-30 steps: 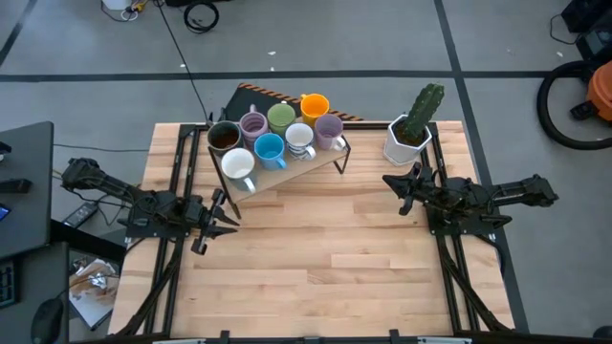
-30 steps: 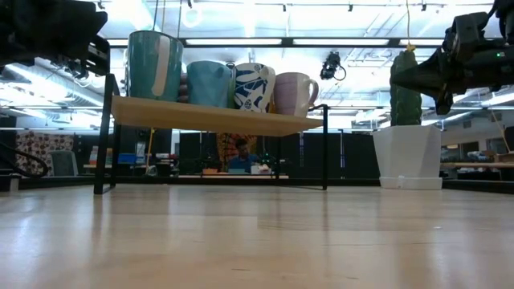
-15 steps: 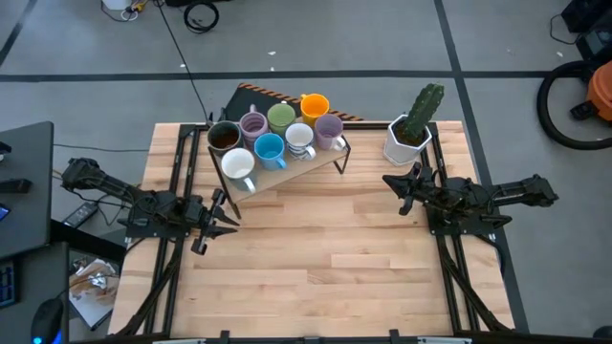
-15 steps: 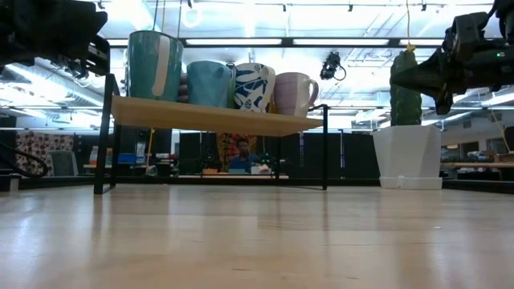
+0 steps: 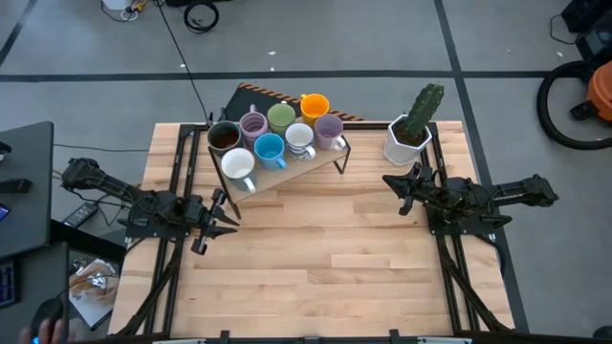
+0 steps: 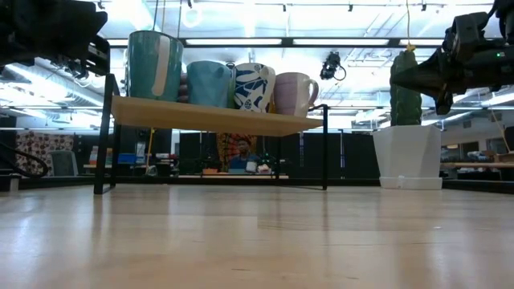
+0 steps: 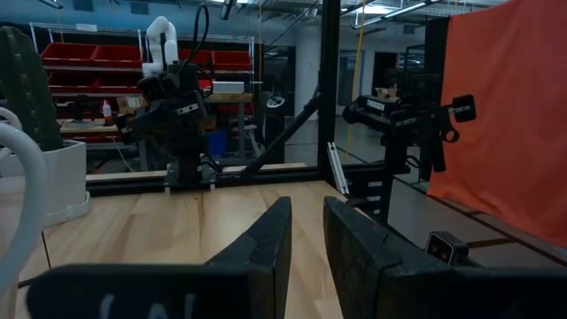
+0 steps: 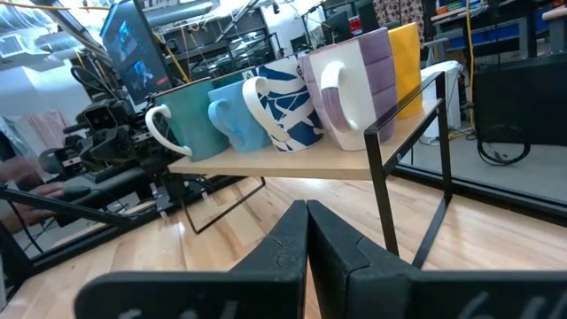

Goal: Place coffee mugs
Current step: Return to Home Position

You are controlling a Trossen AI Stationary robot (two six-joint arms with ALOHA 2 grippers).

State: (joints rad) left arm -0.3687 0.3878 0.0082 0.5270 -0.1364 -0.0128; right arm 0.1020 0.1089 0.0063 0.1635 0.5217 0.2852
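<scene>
Eight mugs stand upright on their bases on a small wooden rack (image 5: 287, 164) at the table's far side: dark brown (image 5: 224, 138), lilac (image 5: 253, 125), green (image 5: 280, 117), orange (image 5: 315, 105), white (image 5: 237, 164), blue (image 5: 269, 148), white with a blue pattern (image 5: 299, 137) and lilac (image 5: 328, 127). My left gripper (image 5: 229, 212) hovers near the rack's near left corner; a narrow gap shows between its fingers (image 7: 306, 213). My right gripper (image 5: 390, 182) hovers right of the rack, its fingers touching (image 8: 307, 208). Neither holds anything.
A white faceted pot with a cactus (image 5: 406, 139) stands at the far right, just beyond my right gripper. The rack's plank (image 6: 209, 116) rests on thin black legs. Bare wood (image 5: 335, 258) stretches over the table's middle and near side. A person sits in the room behind.
</scene>
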